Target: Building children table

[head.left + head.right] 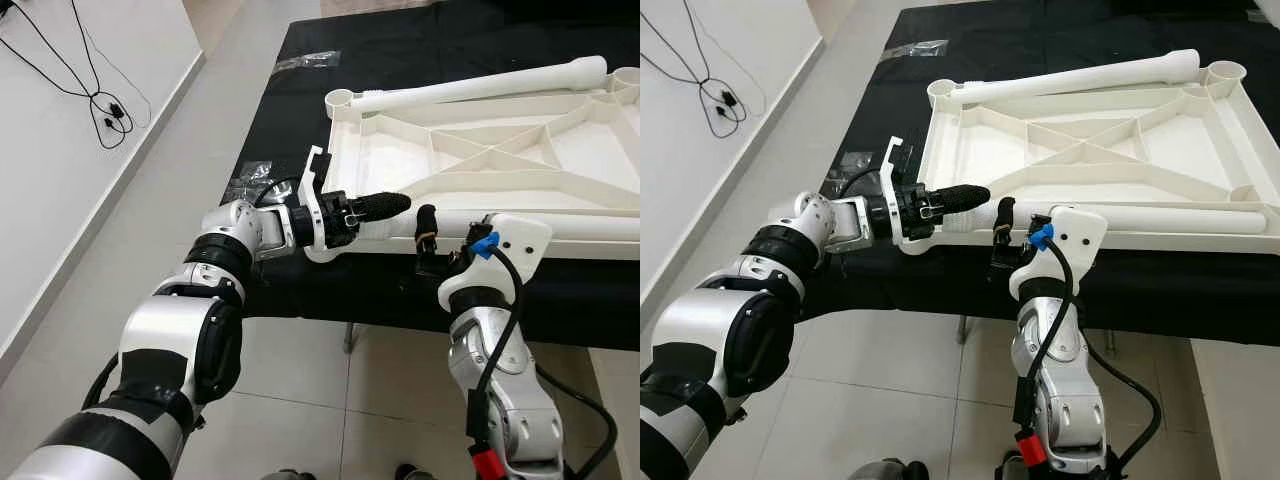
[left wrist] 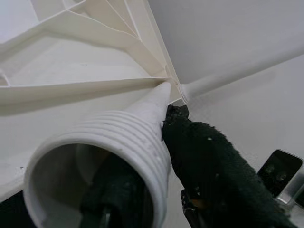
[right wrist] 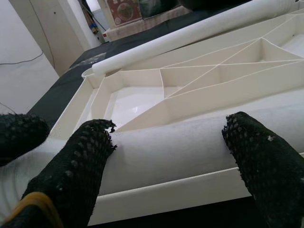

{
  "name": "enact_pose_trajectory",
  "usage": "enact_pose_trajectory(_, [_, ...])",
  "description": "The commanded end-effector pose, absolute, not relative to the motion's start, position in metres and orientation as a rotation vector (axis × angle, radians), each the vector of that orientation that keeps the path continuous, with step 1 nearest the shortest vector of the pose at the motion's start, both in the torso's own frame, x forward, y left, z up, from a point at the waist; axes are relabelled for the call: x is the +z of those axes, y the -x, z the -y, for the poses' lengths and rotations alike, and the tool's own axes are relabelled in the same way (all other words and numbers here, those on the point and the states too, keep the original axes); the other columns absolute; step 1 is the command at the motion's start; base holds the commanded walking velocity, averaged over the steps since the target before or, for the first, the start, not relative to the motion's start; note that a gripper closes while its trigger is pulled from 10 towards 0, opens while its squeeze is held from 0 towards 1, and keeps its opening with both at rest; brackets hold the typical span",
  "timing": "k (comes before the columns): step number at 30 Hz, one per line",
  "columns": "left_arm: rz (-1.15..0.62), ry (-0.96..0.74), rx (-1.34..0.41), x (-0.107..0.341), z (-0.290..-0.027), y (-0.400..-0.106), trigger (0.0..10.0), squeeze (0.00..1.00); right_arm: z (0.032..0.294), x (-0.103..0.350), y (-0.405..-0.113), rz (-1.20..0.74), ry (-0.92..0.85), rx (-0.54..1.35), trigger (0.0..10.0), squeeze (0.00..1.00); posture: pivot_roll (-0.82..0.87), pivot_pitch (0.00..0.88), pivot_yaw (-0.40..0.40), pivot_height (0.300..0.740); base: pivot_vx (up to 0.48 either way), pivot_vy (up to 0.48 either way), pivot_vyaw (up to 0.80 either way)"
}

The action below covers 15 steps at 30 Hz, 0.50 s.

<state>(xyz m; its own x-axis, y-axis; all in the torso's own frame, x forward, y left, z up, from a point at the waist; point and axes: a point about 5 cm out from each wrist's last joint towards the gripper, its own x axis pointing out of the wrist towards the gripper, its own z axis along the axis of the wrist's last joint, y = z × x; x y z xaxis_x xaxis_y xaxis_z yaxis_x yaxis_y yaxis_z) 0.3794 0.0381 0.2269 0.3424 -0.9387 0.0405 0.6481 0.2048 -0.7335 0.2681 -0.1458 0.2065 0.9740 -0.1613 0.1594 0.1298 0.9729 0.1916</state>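
Left gripper [image 1: 385, 207] clamps threaded end of white leg [image 1: 560, 226] lying along upturned tabletop [image 1: 480, 150] rim. Right gripper [image 3: 166, 142] fingers spread, side by side along same leg.

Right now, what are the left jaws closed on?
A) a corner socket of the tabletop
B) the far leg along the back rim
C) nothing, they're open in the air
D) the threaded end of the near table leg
D: the left gripper clamps the ribbed, threaded end of the near table leg, which lies along the front edge of the upturned tabletop; the left wrist view shows a finger pressed against the threads.
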Motion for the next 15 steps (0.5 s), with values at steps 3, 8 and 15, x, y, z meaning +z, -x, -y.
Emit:
enact_pose_trajectory(3, [-0.5,0.755,-1.115,0.214,-0.0476,-0.3797,0.0,0.0,0.1437,0.206,-0.2666,0.164,-0.205,-0.148,10.0,0.0,0.07,0.2,0.14,0.74,0.0,0.0,0.0])
enact_pose_trajectory(8, [-0.5,0.757,-1.121,0.214,-0.0502,-0.3794,0.0,0.0,0.1437,0.2052,-0.2674,0.16,-0.205,-0.149,10.0,0.0,0.07,0.197,0.139,0.74,0.0,0.0,0.0])
enact_pose_trajectory(15, [-0.486,0.759,-1.138,0.2184,-0.0534,-0.3795,0.0,0.0,0.1436,0.2042,-0.2701,0.16,-0.204,-0.145,10.0,0.0,0.08,0.181,0.131,0.74,0.0,0.0,0.0])
